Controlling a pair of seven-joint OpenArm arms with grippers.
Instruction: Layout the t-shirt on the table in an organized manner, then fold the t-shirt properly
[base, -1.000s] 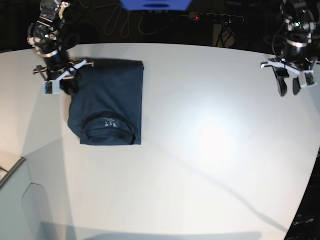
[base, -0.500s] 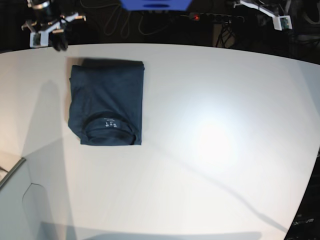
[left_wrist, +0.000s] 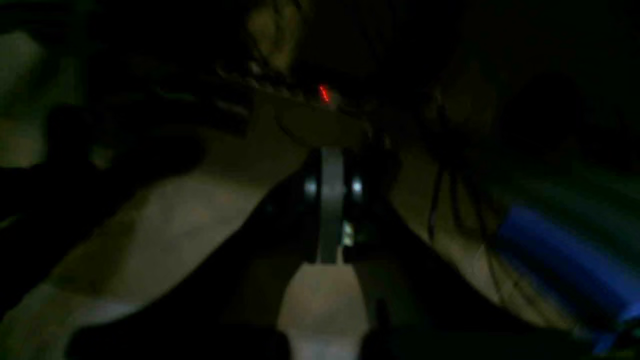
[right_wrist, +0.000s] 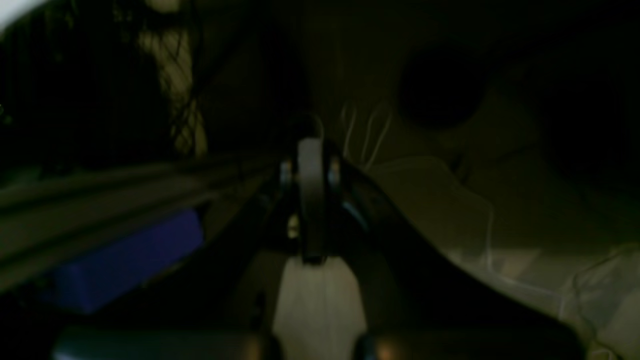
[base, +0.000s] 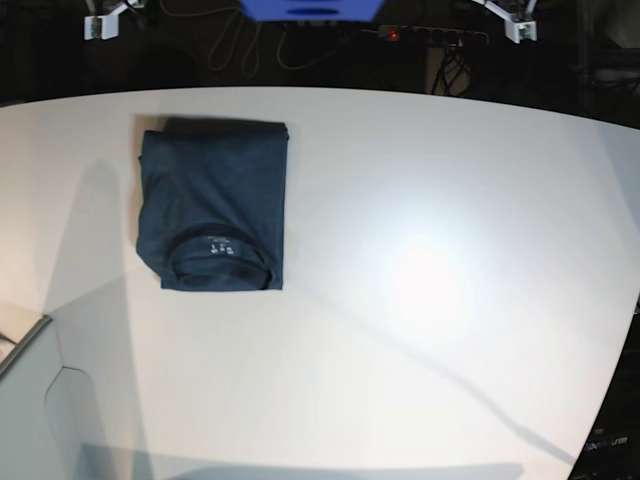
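Dark navy-blue short-sleeved cotton t-shirt (base: 213, 207), folded into a neat rectangle, collar label up, lying free near the far left edge of the large white table (base: 420, 300). Left gripper (left_wrist: 327, 220) and right gripper (right_wrist: 310, 210) both raised well clear of that shirt, apparently because folding looks finished; both jaws shut in the dark, blurred wrist views.

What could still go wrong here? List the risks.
1. The t-shirt lies folded near the table's far edge, so a returning arm could drag it off or undo the fold.
2. Both wrist views are dark and blurred, giving little guidance.
3. Cables hang behind the table; the raised arms might snag them.
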